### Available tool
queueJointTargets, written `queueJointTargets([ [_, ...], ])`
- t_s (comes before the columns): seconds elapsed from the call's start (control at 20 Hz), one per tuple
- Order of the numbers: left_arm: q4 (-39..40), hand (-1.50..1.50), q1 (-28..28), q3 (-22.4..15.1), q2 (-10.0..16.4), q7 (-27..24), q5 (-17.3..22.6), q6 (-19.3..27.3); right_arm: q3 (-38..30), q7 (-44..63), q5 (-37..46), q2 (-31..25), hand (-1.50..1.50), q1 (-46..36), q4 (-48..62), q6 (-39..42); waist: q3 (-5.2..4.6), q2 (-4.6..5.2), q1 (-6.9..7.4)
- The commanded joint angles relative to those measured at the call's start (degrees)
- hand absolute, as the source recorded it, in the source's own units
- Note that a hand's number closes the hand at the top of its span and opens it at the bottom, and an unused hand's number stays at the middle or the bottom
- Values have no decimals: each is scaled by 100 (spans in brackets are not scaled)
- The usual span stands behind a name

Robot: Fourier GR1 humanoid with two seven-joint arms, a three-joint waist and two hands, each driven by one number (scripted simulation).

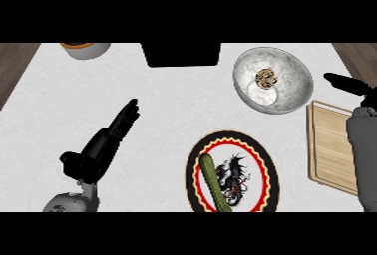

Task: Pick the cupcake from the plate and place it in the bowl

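Grey cup [85,49]: far-left corner, orange inside.
Left hand [95,152]: over bare counter [177,109], fingers straight, holding nothing.
Plate [271,169]: near edge, carries a cucumber [215,182].
Bowl [290,69]: beyond the plate, apart from it.
Cupcake [267,78]: sitting inside bowl.
Right hand [346,83]: just right of bowl, mostly cut off; open or closed, cannot tell.
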Motion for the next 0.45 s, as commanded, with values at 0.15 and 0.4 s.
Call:
queueJointTargets([
  [0.15, 109, 0, 22, 71, 48, -193, -39, -51, -118, -112, -789, 182, -150, 2236, -2738, 439, -3, 27, 2],
  [0.4, 105, 0, 126, 65, 2, -194, -102, 5, -536, -662, -1999, 23, -150, 3620, -3995, 1199, 1, 46, 61],
])
